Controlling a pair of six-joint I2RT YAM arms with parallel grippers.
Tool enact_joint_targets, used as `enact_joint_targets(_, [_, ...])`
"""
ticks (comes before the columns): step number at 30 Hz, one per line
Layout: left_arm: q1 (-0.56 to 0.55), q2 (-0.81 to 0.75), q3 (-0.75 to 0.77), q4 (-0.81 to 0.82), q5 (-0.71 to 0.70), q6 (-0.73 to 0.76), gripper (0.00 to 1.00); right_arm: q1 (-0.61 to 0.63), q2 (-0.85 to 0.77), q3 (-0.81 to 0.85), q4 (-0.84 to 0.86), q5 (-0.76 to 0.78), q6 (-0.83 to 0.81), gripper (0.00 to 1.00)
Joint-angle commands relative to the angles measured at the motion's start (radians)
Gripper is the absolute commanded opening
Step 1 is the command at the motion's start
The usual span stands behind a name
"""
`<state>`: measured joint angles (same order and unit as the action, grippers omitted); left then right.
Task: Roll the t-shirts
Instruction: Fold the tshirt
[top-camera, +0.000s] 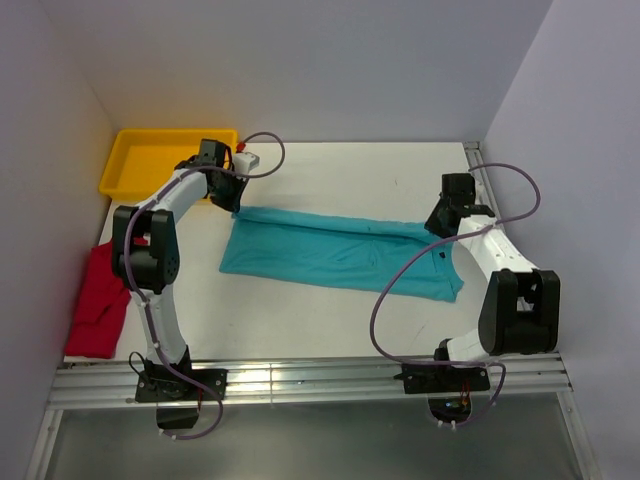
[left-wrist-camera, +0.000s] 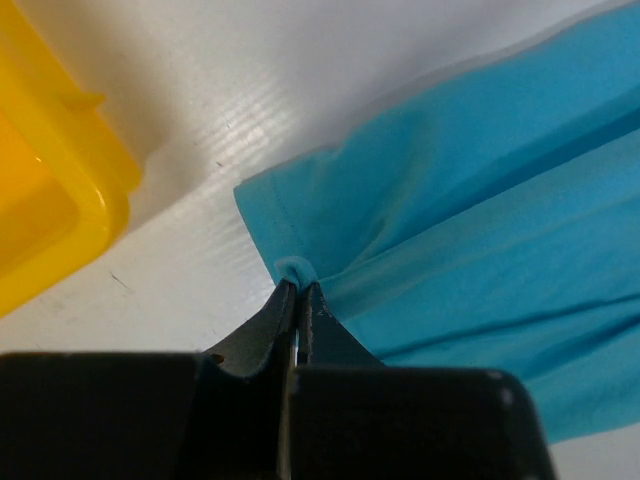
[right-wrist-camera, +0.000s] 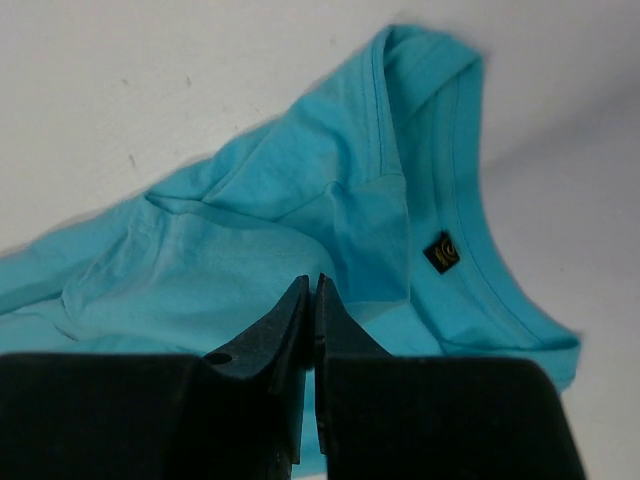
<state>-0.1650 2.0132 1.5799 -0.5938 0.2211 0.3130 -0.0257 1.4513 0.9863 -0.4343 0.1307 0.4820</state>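
Both grippers are closed: your left gripper (left-wrist-camera: 300, 288) pinches a corner of the teal t-shirt (left-wrist-camera: 480, 200); whether your right gripper (right-wrist-camera: 311, 285) holds cloth is unclear. It's light, limp fabric, so take it by the edges

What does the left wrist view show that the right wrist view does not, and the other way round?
Only the left wrist view: a corner of the yellow tray, and the left hand shut on a bunched edge of the teal shirt.
Only the right wrist view: the collar with a small dark label, and the right hand, shut, with its tips over the cloth. Whether it pinches the cloth I cannot tell.
Both: the same teal shirt on the white table.
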Motion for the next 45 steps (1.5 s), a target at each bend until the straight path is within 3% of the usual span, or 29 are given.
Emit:
enact_joint_targets(1, [-0.001,-0.074,-0.03,-0.009,0.017,0.029,0.0,0.003,-0.072,-0.024,-0.024,0.017,0.029,0.0])
enact_joint_targets(16, [-0.001,-0.09,-0.104,-0.011,0.011,0.029,0.01,0.004,-0.101,-0.146,-0.04,0.015,0.053,0.0])
enact_joint_targets(18, [-0.001,-0.097,-0.115,-0.005,0.006,0.032,0.05,0.004,-0.101,-0.164,-0.037,0.017,0.055,0.0])
enact_joint_targets(20, [-0.001,-0.099,-0.132,-0.001,0.004,0.034,0.14,0.004,-0.1,-0.176,-0.035,0.018,0.058,0.05])
enact_joint_targets(23, [-0.001,-0.111,-0.156,0.008,0.012,0.034,0.3,0.004,-0.112,-0.204,-0.024,0.015,0.058,0.2])
enact_joint_targets(27, [-0.001,-0.14,-0.198,0.035,0.014,0.031,0.37,0.004,-0.135,-0.21,-0.03,0.01,0.063,0.43])
enact_joint_targets(30, [0.001,-0.163,-0.207,0.042,0.012,0.032,0.4,0.004,-0.169,-0.207,-0.041,0.014,0.061,0.54])
enact_joint_targets(35, [0.018,-0.201,-0.201,0.048,0.023,0.026,0.45,0.004,-0.195,-0.172,-0.058,0.018,0.056,0.58])
enact_joint_targets(45, [0.051,-0.2,-0.117,0.025,0.078,0.014,0.51,0.003,0.023,-0.015,-0.024,-0.032,0.041,0.53])
